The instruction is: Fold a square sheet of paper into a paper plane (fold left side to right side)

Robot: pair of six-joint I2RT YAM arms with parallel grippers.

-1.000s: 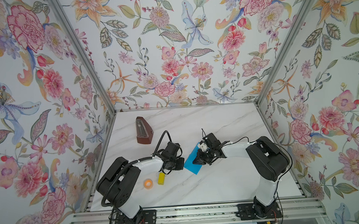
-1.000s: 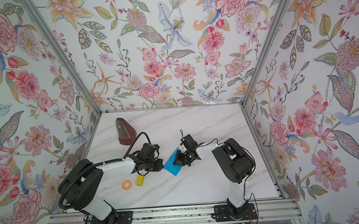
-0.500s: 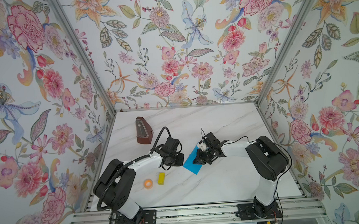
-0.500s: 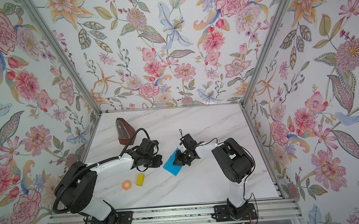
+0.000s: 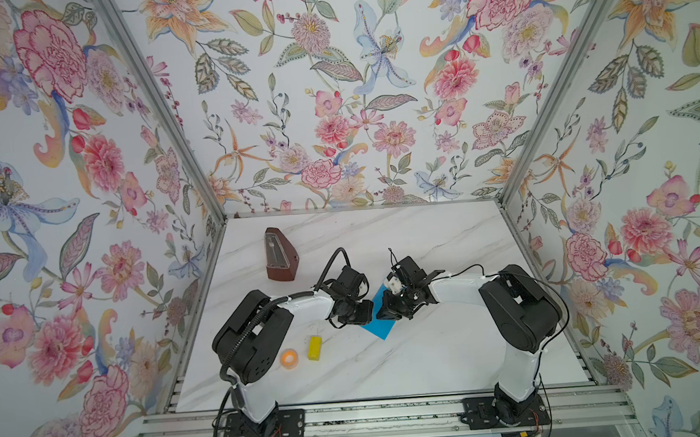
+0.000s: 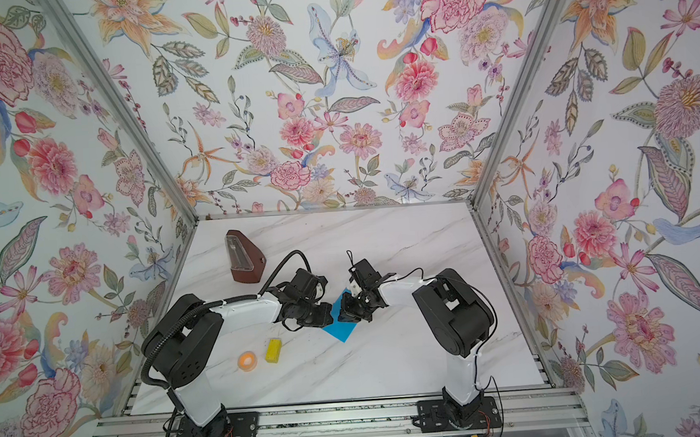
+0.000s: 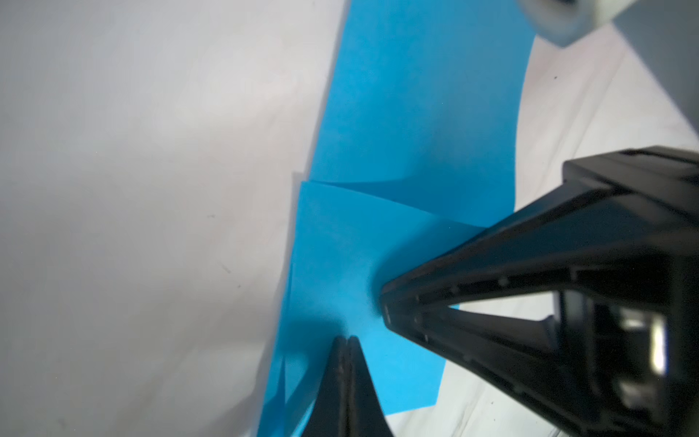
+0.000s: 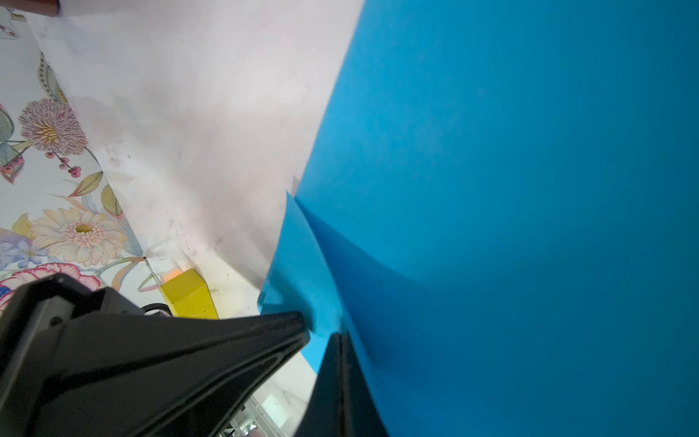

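The square sheet of paper [image 5: 379, 329] [image 6: 340, 332] is bright blue and lies mid-table, mostly hidden under both grippers in both top views. In the left wrist view the paper [image 7: 408, 113] shows a flap folded over its lower part, with one raised edge; no dart-shaped paper plane shows. My left gripper [image 5: 368, 310] [image 7: 348, 338] is shut, its tips resting on that flap. My right gripper [image 5: 383, 311] [image 8: 338, 336] is shut too, its tips on the paper [image 8: 529, 189] right beside the left fingertips [image 8: 299, 321]. Nothing sits between either pair of jaws.
A yellow block [image 5: 314, 347] [image 8: 187, 293] and a small orange ring [image 5: 289, 357] lie front left of the paper. A brown metronome [image 5: 280, 255] stands at the back left. Floral walls close in the white marble table [image 5: 452, 359] on three sides.
My left gripper has moved right, away from the yellow block, and now rests on the paper next to the right gripper. The right arm has stayed put.
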